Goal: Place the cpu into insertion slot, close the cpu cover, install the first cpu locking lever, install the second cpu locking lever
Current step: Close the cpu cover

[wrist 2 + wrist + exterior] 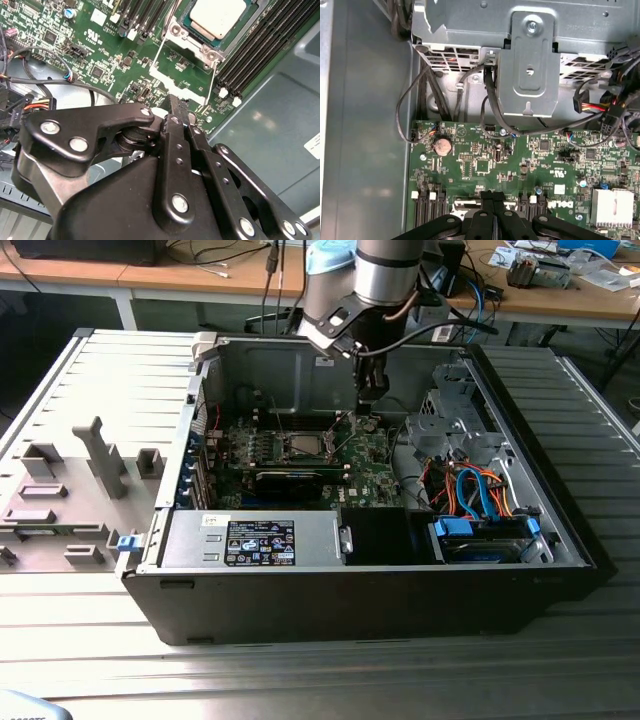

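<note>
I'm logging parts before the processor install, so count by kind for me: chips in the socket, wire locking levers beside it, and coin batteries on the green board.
Dull silver-grey square metal chip: 1
Thin silver wire locking levers: 2
Round metal coin battery: 1
Total: 4

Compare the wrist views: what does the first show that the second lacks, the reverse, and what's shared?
First wrist view: a coin battery, a grey metal bracket and black cables. Second wrist view: the cpu lying in the insertion slot. Both wrist views: the green board and the gripper, jaws together.
</note>
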### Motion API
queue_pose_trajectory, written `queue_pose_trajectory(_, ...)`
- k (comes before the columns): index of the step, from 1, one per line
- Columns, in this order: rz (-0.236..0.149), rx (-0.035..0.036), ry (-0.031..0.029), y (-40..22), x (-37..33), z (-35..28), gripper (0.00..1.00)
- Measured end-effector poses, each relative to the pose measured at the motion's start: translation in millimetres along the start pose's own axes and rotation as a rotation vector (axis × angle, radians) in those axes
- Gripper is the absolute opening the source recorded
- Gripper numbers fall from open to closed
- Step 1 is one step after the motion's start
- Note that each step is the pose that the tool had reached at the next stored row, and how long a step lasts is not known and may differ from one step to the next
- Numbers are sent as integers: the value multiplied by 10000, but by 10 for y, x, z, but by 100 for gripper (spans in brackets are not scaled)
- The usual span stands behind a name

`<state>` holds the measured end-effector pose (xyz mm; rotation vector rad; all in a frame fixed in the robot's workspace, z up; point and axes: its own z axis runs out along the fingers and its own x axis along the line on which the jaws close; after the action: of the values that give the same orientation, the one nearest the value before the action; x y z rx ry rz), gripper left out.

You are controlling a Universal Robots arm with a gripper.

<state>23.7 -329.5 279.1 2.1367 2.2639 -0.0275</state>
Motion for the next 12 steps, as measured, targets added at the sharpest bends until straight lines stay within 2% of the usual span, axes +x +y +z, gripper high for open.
queue_pose_trajectory(5,-1,4,1,76,2,24,11)
queue_pose_trajectory(10,-1,6,0,104,2,60,11)
queue_pose_trajectory(12,1,5,1,106,4,98,11)
